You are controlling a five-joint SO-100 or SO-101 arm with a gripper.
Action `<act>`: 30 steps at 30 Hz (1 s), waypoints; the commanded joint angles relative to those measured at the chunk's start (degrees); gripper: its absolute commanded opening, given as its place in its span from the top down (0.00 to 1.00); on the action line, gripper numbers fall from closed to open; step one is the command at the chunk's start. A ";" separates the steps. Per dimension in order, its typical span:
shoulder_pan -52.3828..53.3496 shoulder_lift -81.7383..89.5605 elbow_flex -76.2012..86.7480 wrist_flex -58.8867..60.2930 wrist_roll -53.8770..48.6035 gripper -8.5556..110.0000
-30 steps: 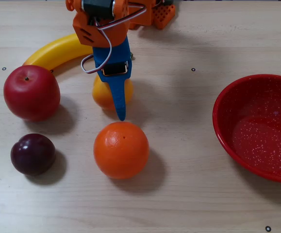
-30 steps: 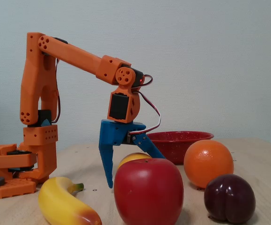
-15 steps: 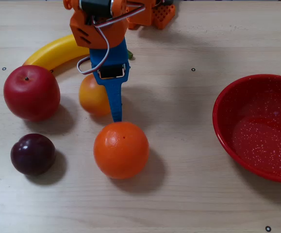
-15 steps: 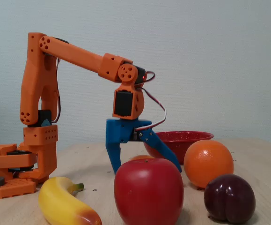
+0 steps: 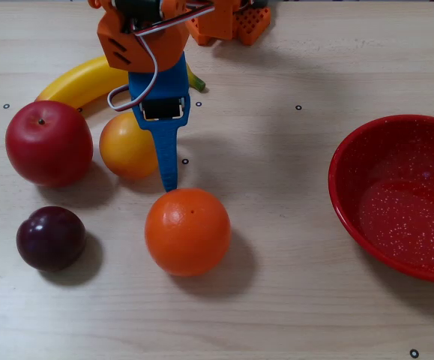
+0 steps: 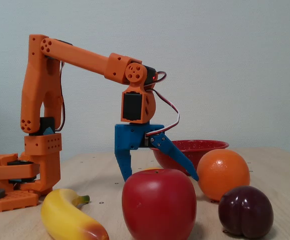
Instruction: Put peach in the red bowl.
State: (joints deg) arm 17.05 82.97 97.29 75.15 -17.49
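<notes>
The peach [image 5: 125, 146] is small and yellow-orange and lies on the table between the apple and the orange. It is hidden behind the apple in the side fixed view. My blue gripper [image 5: 163, 150] is open and empty, low over the peach's right edge. One jaw points straight down and the other slants out toward the orange, as a fixed view shows [image 6: 161, 176]. The red bowl [image 5: 396, 195] is empty at the right edge of the table and shows behind the gripper in the side fixed view [image 6: 190, 147].
A red apple [image 5: 48, 142] lies left of the peach and a banana behind the peach. A dark plum [image 5: 50, 238] and a large orange [image 5: 187, 231] lie nearer the front edge. The orange sits just beside the slanted jaw's tip. The arm's base [image 6: 14, 180] stands at the back.
</notes>
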 commanded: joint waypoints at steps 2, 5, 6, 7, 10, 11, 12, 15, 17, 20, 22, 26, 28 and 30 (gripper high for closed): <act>1.67 3.08 -4.48 2.64 0.70 0.50; 2.02 3.43 -4.48 3.87 0.70 0.50; 2.20 3.43 -4.48 4.04 0.70 0.50; 2.37 3.52 -4.48 4.13 0.70 0.50; 2.81 3.43 -4.48 3.43 0.44 0.50; 2.90 3.34 -4.57 3.16 0.35 0.50; 3.08 3.25 -4.66 2.81 0.26 0.50; 3.34 3.08 -4.75 2.11 -0.09 0.50; 3.43 2.99 -4.92 1.93 -0.35 0.50; 3.60 2.64 -4.92 1.85 -0.53 0.50; 3.60 2.46 -4.75 1.58 -0.62 0.50; 3.43 2.11 -4.48 0.88 -0.62 0.50; 3.16 2.11 -4.39 0.62 -0.62 0.50; 2.90 2.11 -4.31 0.62 -0.62 0.50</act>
State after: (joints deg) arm 19.69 82.97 97.21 76.55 -17.75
